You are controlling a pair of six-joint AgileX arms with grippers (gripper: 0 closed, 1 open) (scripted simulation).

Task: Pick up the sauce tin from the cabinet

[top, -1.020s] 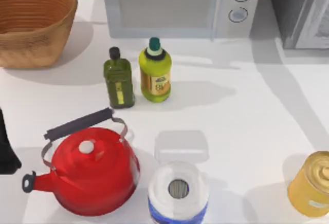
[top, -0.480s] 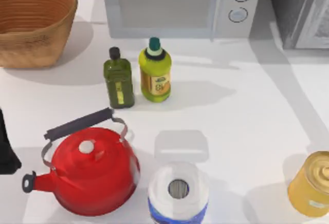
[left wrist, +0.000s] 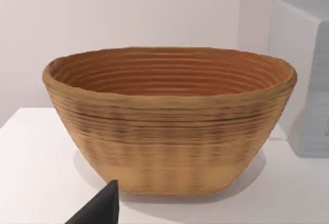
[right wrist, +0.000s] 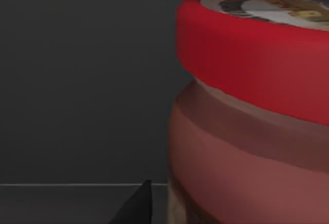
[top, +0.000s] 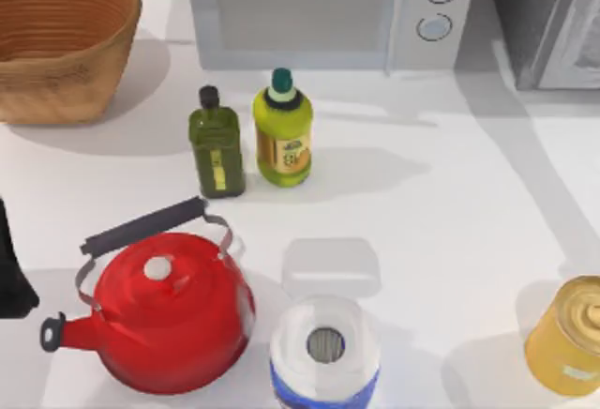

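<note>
L arm [top: 11, 268]: matte black, angular; both wrist views: black pointed claw tip, no markings

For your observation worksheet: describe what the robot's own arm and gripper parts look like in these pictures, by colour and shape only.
Little shows. The left arm is a plain black, angular block at the top view's left edge. Each wrist view shows one matte black, pointed fingertip: left, right. No cables or markings are visible.

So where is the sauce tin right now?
The sauce tin looms close in the right wrist view, standing against the cabinet's dark interior.
</note>
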